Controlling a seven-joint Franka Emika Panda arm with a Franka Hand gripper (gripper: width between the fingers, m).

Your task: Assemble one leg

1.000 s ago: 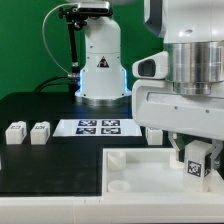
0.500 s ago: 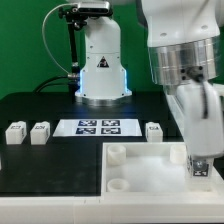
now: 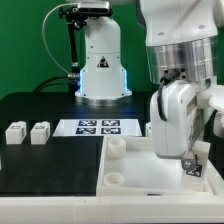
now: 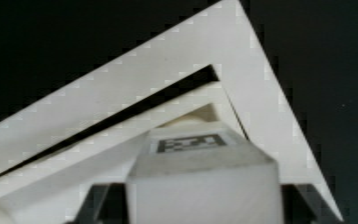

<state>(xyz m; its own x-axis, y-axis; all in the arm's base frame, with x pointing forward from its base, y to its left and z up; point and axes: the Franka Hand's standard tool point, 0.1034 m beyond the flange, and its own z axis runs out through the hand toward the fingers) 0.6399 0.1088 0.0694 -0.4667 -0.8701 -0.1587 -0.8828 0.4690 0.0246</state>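
Wrist view shows the end effector (image 4: pixel 181 192) pinching the leg (image 4: pixel 197 172), tag up, above the white panel (image 3: pixel 150 172), at about four o'clock in the exterior view. Insertion step: next, let go of the leg in the corner socket (image 3: pixel 116 182).

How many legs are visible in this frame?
3. Two legs, leg one and leg two, sit at the exterior view's left; leg three is in the hand. A fourth may be hidden behind the arm.

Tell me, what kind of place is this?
Probably a robot lab: a black table with a marker board, tagged white legs, and a gripper holding one leg over a white panel.
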